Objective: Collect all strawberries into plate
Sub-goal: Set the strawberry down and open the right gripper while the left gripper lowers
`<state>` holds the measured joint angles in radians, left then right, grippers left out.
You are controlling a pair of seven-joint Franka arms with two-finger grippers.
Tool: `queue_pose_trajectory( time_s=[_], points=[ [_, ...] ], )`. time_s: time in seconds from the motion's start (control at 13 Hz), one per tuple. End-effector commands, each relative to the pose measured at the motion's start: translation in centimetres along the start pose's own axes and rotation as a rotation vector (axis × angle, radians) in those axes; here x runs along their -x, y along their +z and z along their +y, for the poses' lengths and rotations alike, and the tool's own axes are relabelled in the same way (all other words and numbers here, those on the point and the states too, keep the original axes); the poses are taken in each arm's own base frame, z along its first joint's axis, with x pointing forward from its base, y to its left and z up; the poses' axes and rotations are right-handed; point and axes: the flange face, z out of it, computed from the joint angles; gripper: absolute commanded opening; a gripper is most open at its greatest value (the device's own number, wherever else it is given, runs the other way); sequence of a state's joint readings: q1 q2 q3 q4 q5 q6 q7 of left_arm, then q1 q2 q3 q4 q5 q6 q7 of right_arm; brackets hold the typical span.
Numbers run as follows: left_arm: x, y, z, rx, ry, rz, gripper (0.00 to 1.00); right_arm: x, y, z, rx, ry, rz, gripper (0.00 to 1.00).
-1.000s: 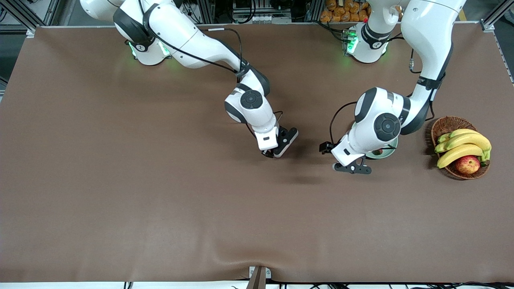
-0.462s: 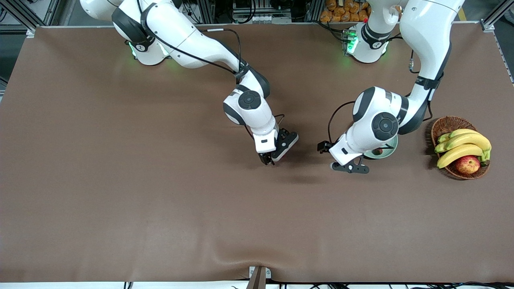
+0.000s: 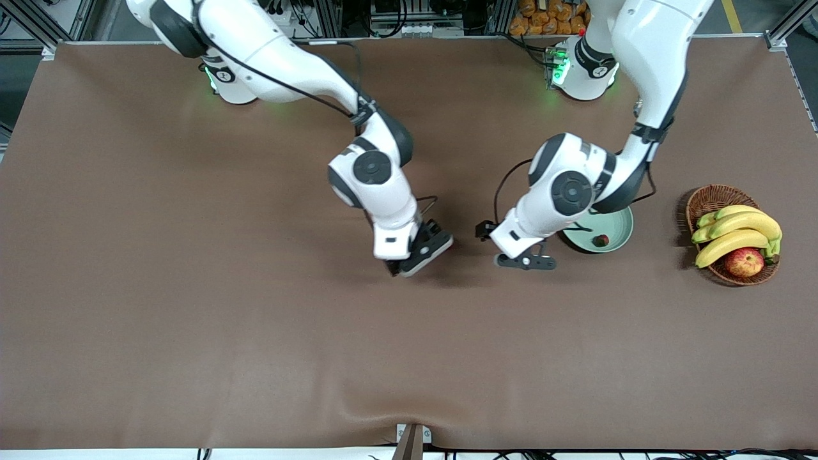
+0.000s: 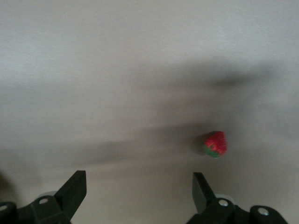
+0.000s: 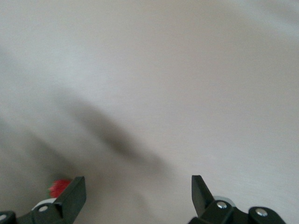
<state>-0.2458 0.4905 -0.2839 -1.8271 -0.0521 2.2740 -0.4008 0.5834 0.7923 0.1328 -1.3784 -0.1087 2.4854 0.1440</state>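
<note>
Over the middle of the tabletop (image 3: 192, 319) I have both arms bent low: right gripper (image 5: 135, 198) and left gripper (image 4: 138, 196) with fingers spread, empty. One strawberry (image 4: 215, 143) lies under the left; another, I think, sits in the plate (image 3: 618, 223).

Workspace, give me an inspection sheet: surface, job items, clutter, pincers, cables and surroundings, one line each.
Surface: brown table cover, a ripple at the edge nearest the front camera.
Job's things: mint plate holds one strawberry; another strawberry lies on the cover under the left pincer; a red bit shows by the right pincer.
Clutter: wicker basket with bananas and an apple, at the left arm's end.
Pincers: left pincer open, beside the plate; right pincer open, mid-table.
Cables: black leads on both wrists.
Surroundings: metal frame, gear above the table.
</note>
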Motion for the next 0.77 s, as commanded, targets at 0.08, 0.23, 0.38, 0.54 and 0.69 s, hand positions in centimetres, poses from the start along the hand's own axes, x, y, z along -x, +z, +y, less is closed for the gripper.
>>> queue_pose_trajectory(
  time_s=[0.08,0.23,0.38,0.54,0.69],
  points=[
    [-0.5,2.0,4.7,0.011,-0.024,-0.003,1.0,0.5,-1.7,6.3,0.034,0.093,-0.033,1.0],
    [-0.2,3.5,7.2,-0.013,-0.032,0.005,1.0,1.1,-2.1,9.7,0.049,0.137,-0.041,1.0],
    [0.3,5.6,7.9,-0.049,-0.045,0.005,1.0,2.1,-3.4,13.0,0.066,0.185,-0.048,1.0],
    [0.8,7.3,8.8,-0.046,-0.03,0.008,0.96,3.2,-5.1,15.6,0.082,0.219,-0.053,1.0],
    [0.7,7.6,8.8,-0.042,-0.031,0.011,0.85,4.0,-7.4,17.7,0.099,0.25,-0.049,1.0]
  ],
)
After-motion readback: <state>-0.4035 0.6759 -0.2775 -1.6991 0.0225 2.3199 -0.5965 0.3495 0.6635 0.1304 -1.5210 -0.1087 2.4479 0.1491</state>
